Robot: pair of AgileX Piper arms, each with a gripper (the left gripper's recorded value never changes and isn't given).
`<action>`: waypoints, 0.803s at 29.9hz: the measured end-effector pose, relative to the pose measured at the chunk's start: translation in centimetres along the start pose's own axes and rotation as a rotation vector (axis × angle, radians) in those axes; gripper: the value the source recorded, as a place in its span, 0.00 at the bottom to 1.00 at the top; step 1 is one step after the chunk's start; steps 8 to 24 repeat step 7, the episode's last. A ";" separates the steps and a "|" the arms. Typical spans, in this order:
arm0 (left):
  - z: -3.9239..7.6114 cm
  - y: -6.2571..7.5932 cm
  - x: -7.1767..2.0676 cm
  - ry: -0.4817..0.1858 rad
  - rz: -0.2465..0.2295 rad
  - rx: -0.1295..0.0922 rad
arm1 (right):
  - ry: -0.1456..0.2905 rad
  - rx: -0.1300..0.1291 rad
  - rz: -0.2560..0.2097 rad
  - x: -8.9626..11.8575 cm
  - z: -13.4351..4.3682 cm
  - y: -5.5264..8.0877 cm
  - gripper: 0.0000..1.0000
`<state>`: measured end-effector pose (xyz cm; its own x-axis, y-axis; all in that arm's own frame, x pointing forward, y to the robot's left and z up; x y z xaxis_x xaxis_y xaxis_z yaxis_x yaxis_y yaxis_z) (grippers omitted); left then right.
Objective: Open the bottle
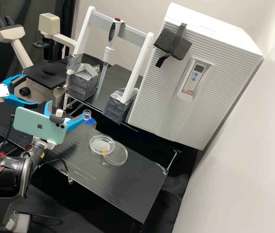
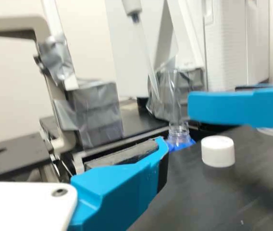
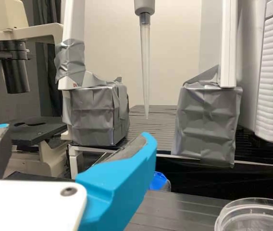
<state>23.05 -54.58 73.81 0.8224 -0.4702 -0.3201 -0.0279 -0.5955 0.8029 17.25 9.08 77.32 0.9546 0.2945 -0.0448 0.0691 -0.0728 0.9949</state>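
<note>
High view: my left gripper (image 1: pixel 65 113) is spread wide around the cap (image 1: pixel 59 113), and the bottle (image 1: pixel 87 115) stands uncapped just beyond. Left wrist: the cap (image 2: pixel 218 150) sits free on the bench (image 2: pixel 252 202), so I'd draw straight back, clear of the bottle (image 2: pixel 179 131). Right wrist: my right gripper (image 3: pixel 76 139) gapes, holding nothing

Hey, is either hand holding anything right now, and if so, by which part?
Nothing is held. The left hand and the right hand are both open, and the cap sits free on the bench.
</note>
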 end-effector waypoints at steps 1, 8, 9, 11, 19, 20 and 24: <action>0.0 0.1 -0.07 0.019 0.018 0.005 | 0.000 0.000 0.000 0.0 0.0 0.0 1.00; 0.3 0.3 -0.44 0.067 0.068 0.023 | 0.000 0.000 0.000 0.0 0.0 0.0 1.00; 0.3 0.3 -0.44 0.067 0.068 0.023 | 0.000 0.000 0.000 0.0 0.0 0.0 1.00; 0.3 0.3 -0.44 0.067 0.068 0.023 | 0.000 0.000 0.000 0.0 0.0 0.0 1.00; 0.3 0.3 -0.44 0.067 0.068 0.023 | 0.000 0.000 0.000 0.0 0.0 0.0 1.00; 0.3 0.3 -0.44 0.067 0.068 0.023 | 0.000 0.000 0.000 0.0 0.0 0.0 1.00; 0.3 0.3 -0.44 0.067 0.068 0.023 | 0.000 0.000 0.000 0.0 0.0 0.0 1.00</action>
